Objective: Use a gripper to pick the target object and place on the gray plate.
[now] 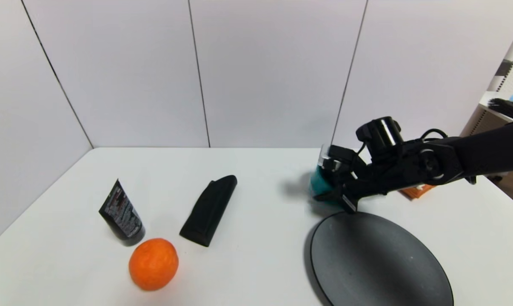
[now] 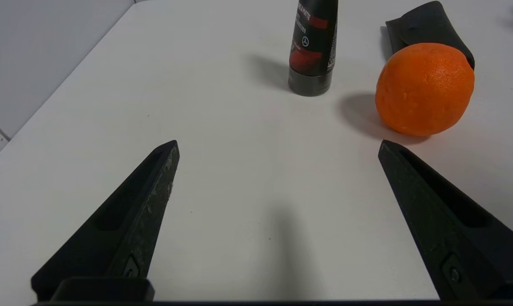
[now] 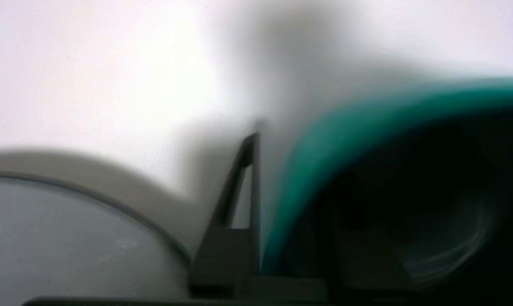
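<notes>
The teal saucepan [image 1: 319, 185] is beside the far rim of the gray plate [image 1: 380, 263], at the right of the table. My right gripper [image 1: 337, 193] is closing on its wall. In the right wrist view one finger [image 3: 250, 170] is outside the teal wall [image 3: 346, 140] and the other is inside the dark bowl; the gripper [image 3: 294, 178] straddles the rim. The plate [image 3: 69, 238] lies close beside it. The pan's handle is hidden by the arm. I cannot tell whether the pan touches the table. My left gripper [image 2: 277, 144] is open and empty above bare table.
An orange [image 1: 153, 263], a black tube [image 1: 121, 214] and a black case [image 1: 208, 209] lie on the left half of the table. An orange waffle toy [image 1: 416, 192] sits behind the right arm. White walls close the back and left.
</notes>
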`<state>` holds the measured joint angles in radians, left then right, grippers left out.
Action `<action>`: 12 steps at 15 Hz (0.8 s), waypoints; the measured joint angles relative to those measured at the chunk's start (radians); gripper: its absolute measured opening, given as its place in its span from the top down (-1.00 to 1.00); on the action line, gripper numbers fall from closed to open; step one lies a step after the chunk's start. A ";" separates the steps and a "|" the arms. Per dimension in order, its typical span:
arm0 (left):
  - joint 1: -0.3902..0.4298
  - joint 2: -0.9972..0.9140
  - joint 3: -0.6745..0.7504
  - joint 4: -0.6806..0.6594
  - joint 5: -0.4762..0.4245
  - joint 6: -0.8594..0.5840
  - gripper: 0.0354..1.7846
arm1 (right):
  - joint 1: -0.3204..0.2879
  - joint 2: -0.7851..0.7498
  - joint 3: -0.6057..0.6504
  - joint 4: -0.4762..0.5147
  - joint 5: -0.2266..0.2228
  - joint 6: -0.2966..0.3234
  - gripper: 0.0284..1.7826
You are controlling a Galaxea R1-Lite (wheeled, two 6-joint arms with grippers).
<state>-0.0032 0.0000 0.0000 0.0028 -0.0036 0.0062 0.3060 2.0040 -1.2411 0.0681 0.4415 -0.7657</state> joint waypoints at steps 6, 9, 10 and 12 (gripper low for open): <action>0.000 0.000 0.000 0.000 0.001 0.000 -0.89 | -0.001 -0.023 -0.026 0.000 0.001 0.008 0.89; 0.000 0.000 0.000 0.000 0.001 0.000 -0.89 | -0.014 -0.059 -0.080 -0.001 0.001 0.014 0.89; 0.000 0.000 0.000 0.000 0.001 0.000 -0.89 | -0.021 -0.078 -0.101 0.000 0.001 0.016 0.89; 0.000 0.000 0.000 0.000 0.001 0.000 -0.89 | -0.033 -0.120 -0.140 0.007 0.006 0.020 0.89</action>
<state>-0.0032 0.0000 0.0000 0.0032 -0.0028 0.0066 0.2728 1.8843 -1.3815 0.0753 0.4472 -0.7460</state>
